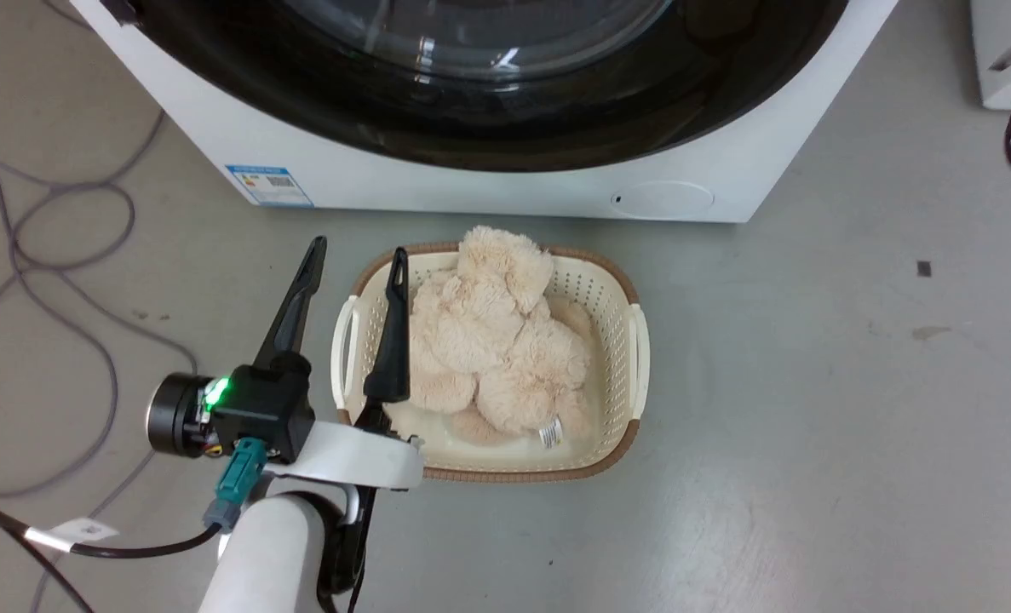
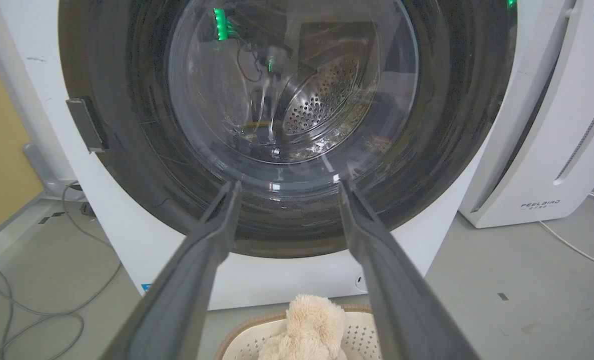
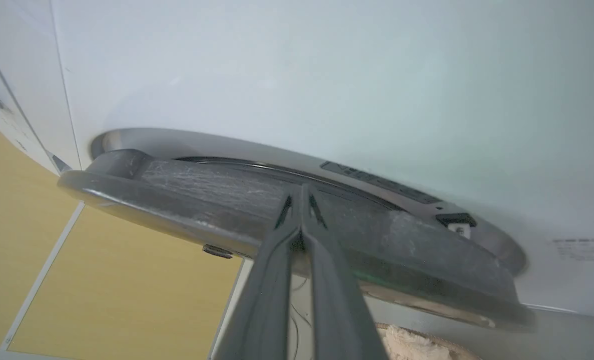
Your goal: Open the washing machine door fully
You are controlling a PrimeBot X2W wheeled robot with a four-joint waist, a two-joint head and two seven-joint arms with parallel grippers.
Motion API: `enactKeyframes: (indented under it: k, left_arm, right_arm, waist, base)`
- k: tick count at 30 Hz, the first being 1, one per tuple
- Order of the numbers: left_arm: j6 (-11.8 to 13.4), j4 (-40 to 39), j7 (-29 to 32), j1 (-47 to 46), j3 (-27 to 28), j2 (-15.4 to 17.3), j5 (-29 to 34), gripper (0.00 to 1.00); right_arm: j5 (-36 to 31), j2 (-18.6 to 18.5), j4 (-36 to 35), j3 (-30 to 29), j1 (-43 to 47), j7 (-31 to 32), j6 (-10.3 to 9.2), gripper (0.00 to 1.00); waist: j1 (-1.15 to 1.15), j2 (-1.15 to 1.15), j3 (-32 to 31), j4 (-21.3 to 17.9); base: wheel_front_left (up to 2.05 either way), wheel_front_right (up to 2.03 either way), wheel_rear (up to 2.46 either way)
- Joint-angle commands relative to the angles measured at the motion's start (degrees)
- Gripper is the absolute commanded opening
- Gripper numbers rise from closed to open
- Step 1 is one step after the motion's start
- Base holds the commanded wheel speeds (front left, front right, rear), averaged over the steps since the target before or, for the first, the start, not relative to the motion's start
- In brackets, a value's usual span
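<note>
Black washing machine door point(image 3: 201, 192) rim at right gripper's point(image 3: 297, 190) closed jaws; left gripper's point(image 2: 289, 184) wide.

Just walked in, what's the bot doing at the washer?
The right gripper, fingers shut together, has its tips at the rim of the door, which lies close to the washing machine front, barely ajar at most. The left gripper is open and empty, near a basket holding a plush toy before the machine.
</note>
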Motion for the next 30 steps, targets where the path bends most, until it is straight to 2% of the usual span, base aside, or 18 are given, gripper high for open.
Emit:
enactKeyframes:
  k: [1,18,30]
  left_arm:
    - [0.21,-0.28,-0.65,-1.45,-0.34,0.10,-0.38,1.00]
    - [0.89,0.33,-2.69,-4.09,-2.48,0.04,-1.65,1.00]
    - [0.96,1.19,-2.77,-3.50,-2.71,0.02,-1.96,1.00]
  right_arm:
    - [1.65,-0.21,1.87,1.02,-3.20,1.05,0.05,0.00]
    - [11.11,-1.81,12.63,6.88,-14.81,16.57,0.06,0.00]
    - [11.63,-2.16,12.08,7.94,-11.03,22.80,0.06,0.00]
  waist:
    - [-0.01,0.00,0.77,0.25]
    - [-0.01,0.00,3.26,0.98]
    - [-0.01,0.00,0.94,0.70]
  base:
    - [0.00,0.00,0.00]
    - [0.00,0.00,0.00]
    - [0.00,0.00,0.00]
